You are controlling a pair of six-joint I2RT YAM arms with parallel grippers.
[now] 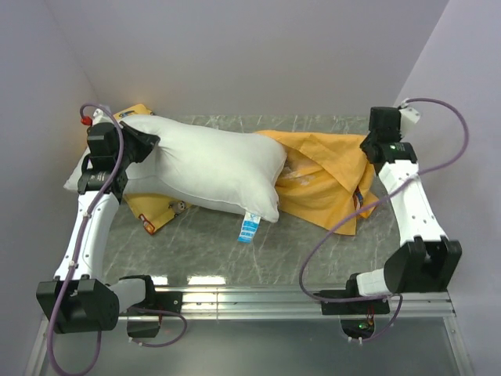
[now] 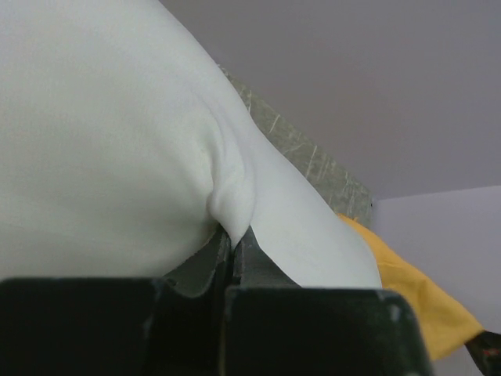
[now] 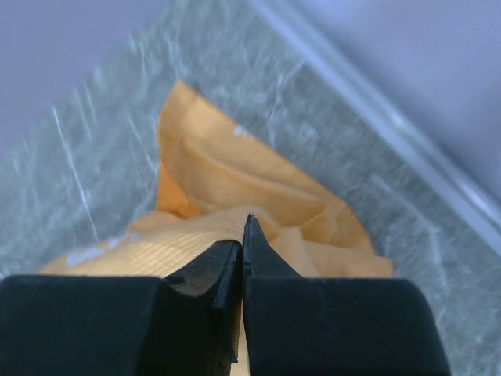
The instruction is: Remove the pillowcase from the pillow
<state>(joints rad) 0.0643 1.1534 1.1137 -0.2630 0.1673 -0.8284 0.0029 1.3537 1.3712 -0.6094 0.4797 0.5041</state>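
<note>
The plump white pillow [image 1: 207, 168] lies across the table, its blue-and-white tag [image 1: 249, 227] hanging at the front edge. My left gripper [image 1: 153, 145] is shut on a pinch of the pillow's left end; the left wrist view shows the white fabric [image 2: 102, 141] squeezed between the closed jaws of the gripper [image 2: 232, 235]. The orange pillowcase [image 1: 321, 184] lies crumpled to the right, its open side against the pillow's right end. My right gripper [image 1: 365, 153] is shut on the pillowcase's right edge; the right wrist view shows orange cloth [image 3: 227, 172] in the closed gripper [image 3: 244, 227].
A smaller yellow pillow [image 1: 150, 213] lies partly under the white pillow's left half, with a corner [image 1: 133, 111] showing behind my left arm. The grey marbled table [image 1: 297, 251] is walled at the back and both sides. A metal rail [image 1: 258, 298] runs along the near edge.
</note>
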